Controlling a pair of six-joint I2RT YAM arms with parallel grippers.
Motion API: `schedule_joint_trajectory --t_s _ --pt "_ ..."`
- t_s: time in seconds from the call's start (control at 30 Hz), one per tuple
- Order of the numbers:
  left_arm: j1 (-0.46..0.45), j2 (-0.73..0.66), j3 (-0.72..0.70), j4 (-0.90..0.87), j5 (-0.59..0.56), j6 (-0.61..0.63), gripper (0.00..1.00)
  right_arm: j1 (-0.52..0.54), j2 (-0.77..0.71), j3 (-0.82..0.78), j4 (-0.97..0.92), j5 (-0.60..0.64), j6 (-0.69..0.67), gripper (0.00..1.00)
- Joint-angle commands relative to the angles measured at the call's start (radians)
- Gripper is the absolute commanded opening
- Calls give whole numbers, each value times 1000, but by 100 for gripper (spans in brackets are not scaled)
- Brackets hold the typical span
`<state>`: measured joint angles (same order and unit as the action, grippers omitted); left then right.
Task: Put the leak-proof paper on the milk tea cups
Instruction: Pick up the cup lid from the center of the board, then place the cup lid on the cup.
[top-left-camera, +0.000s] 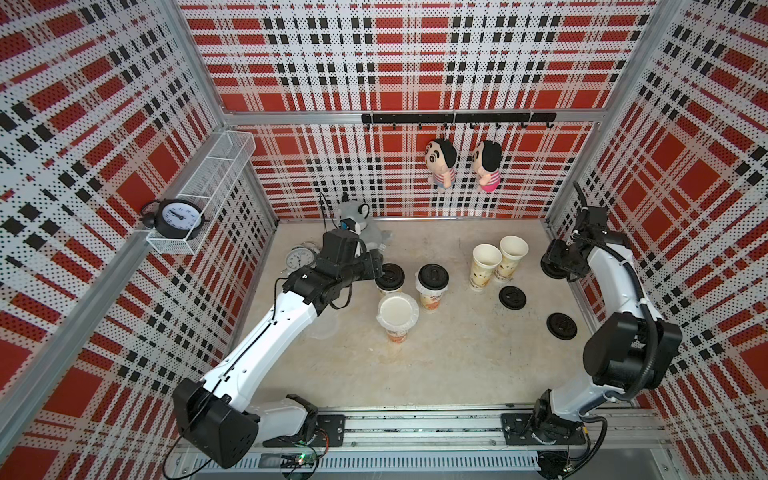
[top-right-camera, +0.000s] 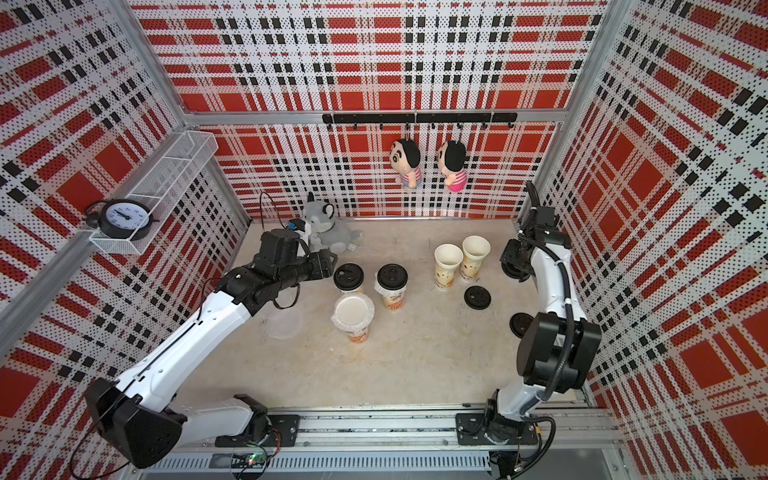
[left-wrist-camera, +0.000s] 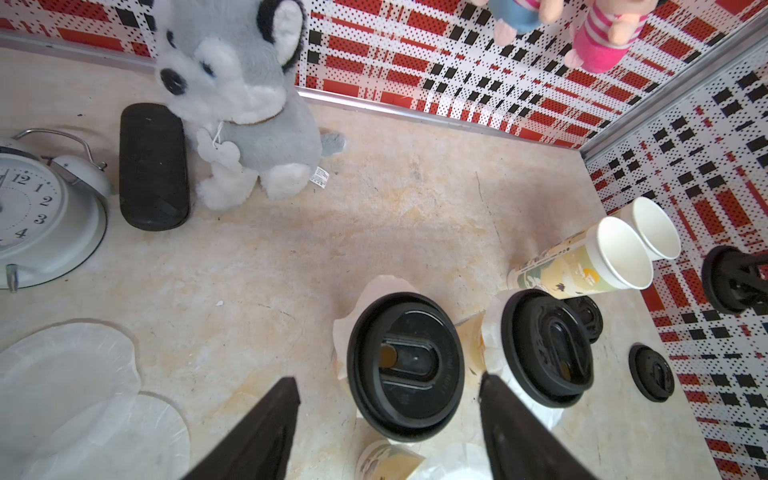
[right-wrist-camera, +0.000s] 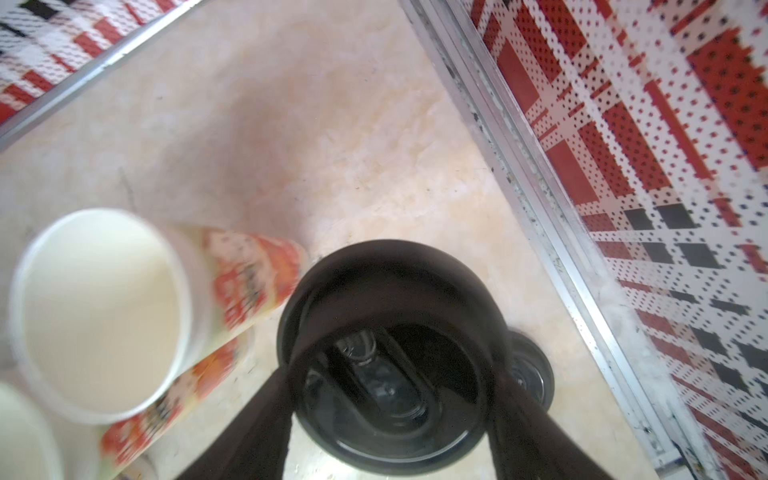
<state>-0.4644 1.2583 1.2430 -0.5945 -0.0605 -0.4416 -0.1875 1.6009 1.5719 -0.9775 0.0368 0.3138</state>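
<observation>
Right gripper (right-wrist-camera: 395, 370) fingers clamp a black round plastic lid (right-wrist-camera: 390, 432), presumably for the film-covered white paper cup (top-left-camera: 397, 334). Left gripper (left-wrist-camera: 388, 380) fingers stand apart over a lidded cup (left-wrist-camera: 405, 361).

White alarm clock (left-wrist-camera: 29, 208) dial: numerals 12, 1, 2, 3, 4.
Black alarm clock (top-left-camera: 179, 216) dial: numerals too small to read.
Milk tea cups (left-wrist-camera: 561, 270) print: lettering illegible.
Plush tag (left-wrist-camera: 320, 176): print illegible.

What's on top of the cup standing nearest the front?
A sheet of leak-proof paper drapes over the mouth of the cup, nothing else. The paper hides whatever is inside.
</observation>
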Motion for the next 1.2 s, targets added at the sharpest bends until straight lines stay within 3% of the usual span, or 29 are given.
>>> schedule_joint_trajectory --t_s 0.0,0.3,0.5,0.67,0.8,1.17 --pt "13 -38 -21 -14 -16 -3 73 155 -62 78 -130 63 -18 67" --pt "22 -80 -50 -37 -21 -20 73 702 -3 356 -375 163 -11 67" --pt "25 -98 -60 -50 -33 -29 73 950 117 462 -423 120 -20 67" --pt "30 -118 -62 -81 -57 -25 73 1065 216 518 -451 69 -55 67" --pt "47 -138 -66 -105 -75 -21 73 1100 265 535 -438 -3 -62 67" --pt "104 -181 -95 -124 -57 0 73 1159 374 603 -447 0 -56 67"
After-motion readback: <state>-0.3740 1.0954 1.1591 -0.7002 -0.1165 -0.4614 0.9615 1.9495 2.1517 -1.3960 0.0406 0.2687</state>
